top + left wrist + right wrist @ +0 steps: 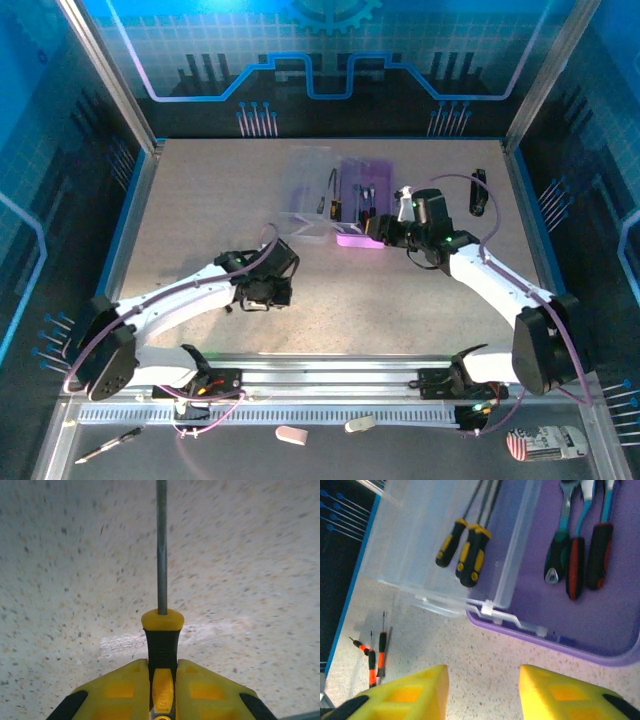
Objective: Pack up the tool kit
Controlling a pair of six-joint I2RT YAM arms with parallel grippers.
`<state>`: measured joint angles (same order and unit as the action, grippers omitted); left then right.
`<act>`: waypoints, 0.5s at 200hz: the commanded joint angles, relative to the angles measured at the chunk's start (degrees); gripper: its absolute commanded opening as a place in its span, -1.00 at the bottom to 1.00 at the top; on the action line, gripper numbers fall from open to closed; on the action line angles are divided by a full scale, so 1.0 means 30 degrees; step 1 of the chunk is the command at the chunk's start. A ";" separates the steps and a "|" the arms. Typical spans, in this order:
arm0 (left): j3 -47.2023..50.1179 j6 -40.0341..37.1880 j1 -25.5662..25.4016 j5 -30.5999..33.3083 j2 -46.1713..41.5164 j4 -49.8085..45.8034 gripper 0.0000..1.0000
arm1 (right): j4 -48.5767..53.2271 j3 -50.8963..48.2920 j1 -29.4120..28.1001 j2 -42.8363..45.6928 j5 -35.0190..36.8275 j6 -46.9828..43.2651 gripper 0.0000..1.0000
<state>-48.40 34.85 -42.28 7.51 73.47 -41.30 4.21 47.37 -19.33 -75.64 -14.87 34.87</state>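
Observation:
The tool kit case (340, 195) lies open at the table's middle back, with its purple base (600, 625) on the right and its clear lid (415, 545) on the left. Black-yellow screwdrivers (465, 550) lie in the lid, and several tools (575, 560) lie in the base. My left gripper (162, 690) is shut on a black-yellow screwdriver (161, 640), whose shaft points away over bare table. In the top view the left gripper (265, 290) sits in front of the case. My right gripper (482, 690) stands open just before the case's near edge, with nothing between its fingers.
Three small orange-red screwdrivers (375, 655) lie loose on the table left of the lid. A black oblong object (479, 190) rests at the back right. A pen (105, 445), an eraser (291, 434) and a packet (545, 440) sit on the near ledge.

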 commanded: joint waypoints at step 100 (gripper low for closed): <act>-0.4217 -0.2778 -0.0521 0.1954 -0.1007 0.1981 -0.77 | -1.5673 -0.6767 0.2630 -0.1131 -0.4057 0.3878 -0.10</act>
<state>-59.11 27.86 -42.78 13.28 67.59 -42.17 -36.25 28.08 -12.69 -81.32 -27.59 46.17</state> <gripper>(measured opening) 0.131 0.455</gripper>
